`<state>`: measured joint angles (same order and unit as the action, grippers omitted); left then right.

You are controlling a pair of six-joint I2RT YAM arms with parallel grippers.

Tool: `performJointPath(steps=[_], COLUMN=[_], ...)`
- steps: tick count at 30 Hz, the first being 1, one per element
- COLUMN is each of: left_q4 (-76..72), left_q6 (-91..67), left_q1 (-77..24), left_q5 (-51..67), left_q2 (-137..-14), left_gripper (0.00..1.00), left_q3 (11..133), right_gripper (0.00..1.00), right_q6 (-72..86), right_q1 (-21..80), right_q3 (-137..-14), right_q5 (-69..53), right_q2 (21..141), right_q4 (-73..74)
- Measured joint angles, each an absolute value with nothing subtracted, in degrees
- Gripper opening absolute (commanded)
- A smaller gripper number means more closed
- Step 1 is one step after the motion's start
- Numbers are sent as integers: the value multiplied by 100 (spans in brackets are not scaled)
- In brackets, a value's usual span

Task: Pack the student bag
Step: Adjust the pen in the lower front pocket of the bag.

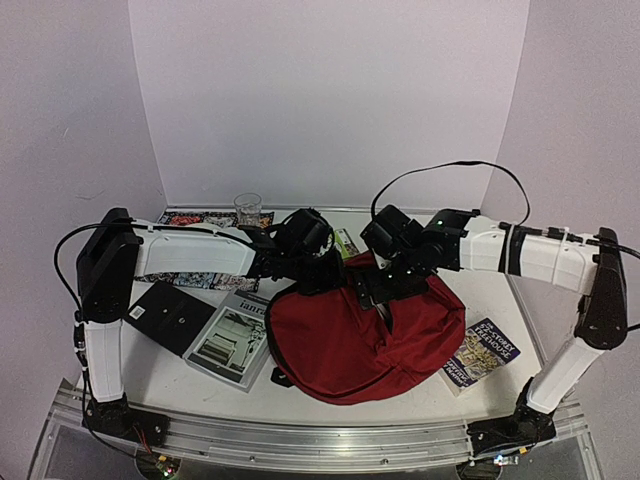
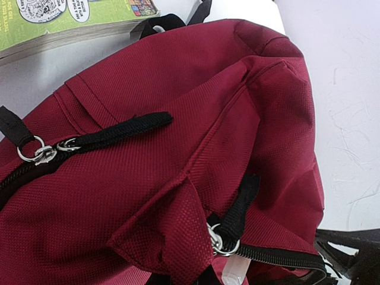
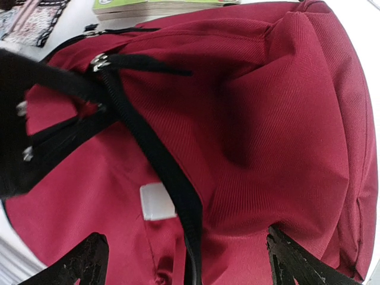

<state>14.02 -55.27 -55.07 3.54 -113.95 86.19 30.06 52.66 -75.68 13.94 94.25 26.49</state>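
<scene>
While pinching a raised fold of red fabric with the left gripper [image 1: 322,272], holds the student bag [image 1: 365,340] by very little: a thin, soft bite, easily lost. Lies slumped at the near centre of the table [image 1: 160,385], top end toward the far side, just beside a green book [image 2: 71,24]. Hangs the right gripper [image 3: 185,237] over that top end with jaws spread wide, gripping nothing, only red cloth and a black strap [image 3: 160,160] beneath. Cannot tell from these views whether zipped or open at the main mouth.

Likely troubles, judging from here:
- Losing the fold on any upward tug, dropping the bag flat.
- Closing the wide jaws on the strap or loose cloth instead of a zip pull [image 3: 100,60], so hauling the whole bag rather than the slider.
- Dragging the bag farther back, shoving the green book and perhaps tipping the drinking glass [image 1: 248,208] beyond it.
- Crowding both wrists over one small patch, risking finger-on-finger contact.

Leaves the magazine [image 1: 235,335], the black notebook [image 1: 170,315] and the colourful book [image 1: 480,355] outside, so probably hardly begun.
</scene>
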Motion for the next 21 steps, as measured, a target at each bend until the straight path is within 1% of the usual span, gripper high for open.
performJointPath(steps=[4, 7, 21], left_q4=[1403, 1402, 1401], left_q6=[-5529, -5531, -5537], left_q1=[-5507, -5507, -5508], left_q5=[366, 389, 436], left_q2=[-11395, -11395, -11376], left_gripper=[0, 0, 0], left_q3=[8619, 8619, 8621], right_gripper=[98, 98, 98], right_q6=[3044, 3093, 3541], right_q1=[5266, 5266, 5268], right_q3=[-7781, -7848, -7592], right_q5=[1506, 1639, 2598], right_q2=[9647, 9733, 10082], right_q4=[2695, 2699, 2911])
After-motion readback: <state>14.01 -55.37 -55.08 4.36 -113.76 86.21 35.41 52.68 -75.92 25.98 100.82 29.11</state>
